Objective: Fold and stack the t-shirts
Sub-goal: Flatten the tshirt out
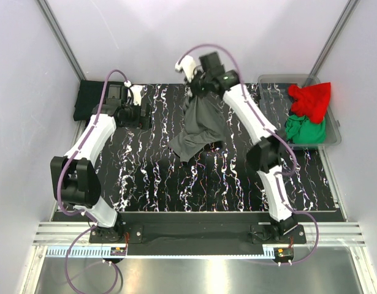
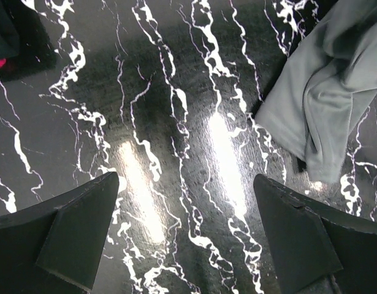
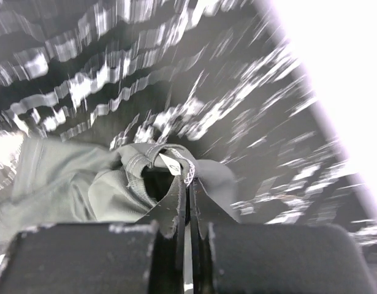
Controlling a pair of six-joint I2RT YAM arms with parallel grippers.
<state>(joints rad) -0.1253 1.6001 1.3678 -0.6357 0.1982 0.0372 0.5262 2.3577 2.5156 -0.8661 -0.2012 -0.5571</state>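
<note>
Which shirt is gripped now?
The dark grey t-shirt, pinched at the collar by the right gripper. The red t-shirt and green t-shirt lie in the bin; the black t-shirt sits far left.

We see the table (image 1: 176, 177) stretching ahead of both arm bases. Above its far middle the right gripper (image 1: 195, 90) pinches the hanging t-shirt (image 1: 200, 125), whose lower end rests on the table. Left of the shirt and apart from it, the left gripper (image 2: 185, 180) hovers over bare table. Beyond that gripper, at the far left corner, lies the folded t-shirt (image 1: 90, 101). The bin (image 1: 333, 136) sits at the far right edge; inside it the rear t-shirt (image 1: 311, 98) lies behind the front t-shirt (image 1: 304, 128).
</note>
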